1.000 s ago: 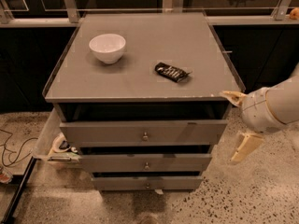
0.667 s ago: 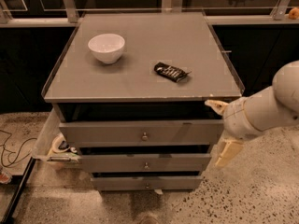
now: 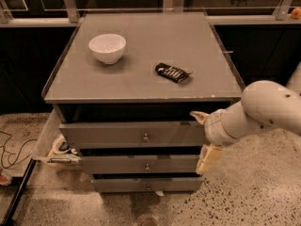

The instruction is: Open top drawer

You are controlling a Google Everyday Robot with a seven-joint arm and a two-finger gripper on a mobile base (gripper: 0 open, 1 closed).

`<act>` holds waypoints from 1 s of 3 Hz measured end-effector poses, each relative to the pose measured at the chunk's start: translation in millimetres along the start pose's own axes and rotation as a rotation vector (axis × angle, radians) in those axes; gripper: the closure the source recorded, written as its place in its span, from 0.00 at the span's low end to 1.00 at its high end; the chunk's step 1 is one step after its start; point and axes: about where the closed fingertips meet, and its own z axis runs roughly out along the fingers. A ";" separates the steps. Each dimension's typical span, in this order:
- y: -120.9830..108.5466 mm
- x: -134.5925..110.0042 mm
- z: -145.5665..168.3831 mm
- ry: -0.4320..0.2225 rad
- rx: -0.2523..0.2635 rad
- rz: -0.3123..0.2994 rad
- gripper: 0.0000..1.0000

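Observation:
The top drawer (image 3: pixel 117 134) is the tallest of three grey fronts in the cabinet, with a small round metal knob (image 3: pixel 146 137) at its centre. It stands a little out from the cabinet, with a dark gap above it. My gripper (image 3: pixel 203 138) is open at the right end of this drawer front, to the right of the knob. One cream finger (image 3: pixel 197 116) is by the drawer's upper right corner and the other (image 3: pixel 207 158) hangs by the middle drawer (image 3: pixel 117 164). The gripper holds nothing.
A white bowl (image 3: pixel 107 47) and a dark snack packet (image 3: pixel 172 72) lie on the cabinet top (image 3: pixel 141 86). The bottom drawer (image 3: pixel 117 184) sits below the others. A side bin (image 3: pixel 51 147) with tape hangs at the cabinet's left. Cables (image 3: pixel 11 149) lie on the floor. A railing runs behind.
My arm and gripper have moved left, from beside the cabinet's right side to the right end of the top drawer front. The drawers, bowl and packet have not moved.

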 end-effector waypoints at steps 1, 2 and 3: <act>-13.4 9.6 28.6 -0.008 0.000 -0.009 0.00; -28.9 25.5 45.3 -0.022 0.018 0.007 0.00; -36.8 36.9 61.5 -0.050 0.027 0.028 0.00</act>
